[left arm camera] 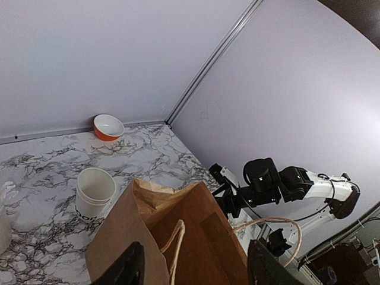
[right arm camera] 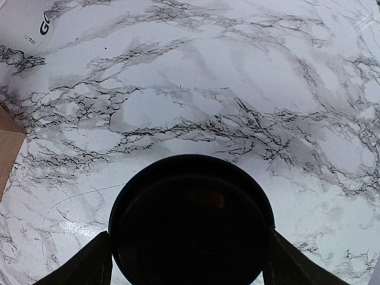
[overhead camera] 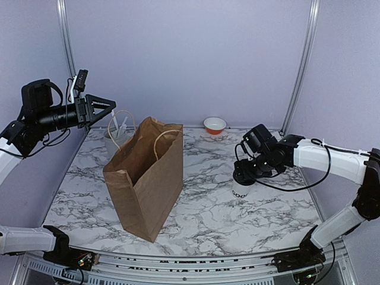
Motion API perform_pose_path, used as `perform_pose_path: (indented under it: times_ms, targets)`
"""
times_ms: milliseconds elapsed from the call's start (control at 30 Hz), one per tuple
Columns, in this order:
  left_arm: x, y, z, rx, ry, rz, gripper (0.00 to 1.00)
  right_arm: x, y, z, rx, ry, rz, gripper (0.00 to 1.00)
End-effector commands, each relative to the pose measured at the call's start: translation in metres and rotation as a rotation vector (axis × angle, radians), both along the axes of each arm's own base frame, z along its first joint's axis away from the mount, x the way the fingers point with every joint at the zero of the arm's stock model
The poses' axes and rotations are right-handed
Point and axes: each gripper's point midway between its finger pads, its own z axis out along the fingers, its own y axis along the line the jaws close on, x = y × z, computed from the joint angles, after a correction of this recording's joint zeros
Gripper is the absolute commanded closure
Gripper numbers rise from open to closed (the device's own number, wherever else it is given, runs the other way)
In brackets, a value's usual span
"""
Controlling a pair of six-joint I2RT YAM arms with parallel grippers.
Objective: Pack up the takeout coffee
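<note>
Nearest us is the black lid (right arm camera: 190,219) of the coffee cup (overhead camera: 240,193), the right gripper (right arm camera: 191,234) closing on its rim, the cup on the table (overhead camera: 208,219) right of the bag (overhead camera: 145,184). Lifted so, the lid may pop off or the cup snag a handle (overhead camera: 157,145) (the left gripper (left arm camera: 197,261) gapes empty over the bag). We count one coffee cup, one bag, one lidless cup (left arm camera: 95,193), one bowl (overhead camera: 214,124), one utensil holder (overhead camera: 114,138).

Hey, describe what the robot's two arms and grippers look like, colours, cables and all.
Both arms have white shells with black joints. The right arm has black cables looping near its wrist; the left arm has a bulky black wrist section with a dark cable. The left gripper and right gripper have black, wedge-shaped fingers. No markings are visible.
</note>
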Motion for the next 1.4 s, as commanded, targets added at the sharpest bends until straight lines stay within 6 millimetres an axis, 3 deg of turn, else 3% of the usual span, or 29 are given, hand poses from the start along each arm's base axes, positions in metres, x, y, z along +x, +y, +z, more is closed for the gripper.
perform_pose_path:
  times_ms: [0,300,733,1100,1367]
  targets:
    - [-0.007,-0.003,0.009,-0.016,-0.028,-0.032,0.41,0.006,-0.002,-0.001,0.013,-0.009,-0.021,0.18]
    - [-0.010,-0.006,0.016,-0.037,-0.027,-0.053,0.42,0.006,-0.002,-0.005,-0.007,0.010,-0.013,0.27]
    - [-0.024,0.004,0.036,-0.028,-0.095,-0.004,0.40,0.014,0.004,0.026,0.017,-0.046,0.005,0.32]
    - [-0.043,0.017,-0.022,0.201,0.058,0.015,0.40,0.019,0.014,0.069,0.079,-0.122,0.049,0.32]
    - [-0.066,-0.001,-0.051,0.333,0.141,-0.039,0.45,0.022,0.018,0.080,0.089,-0.140,0.067,0.32]
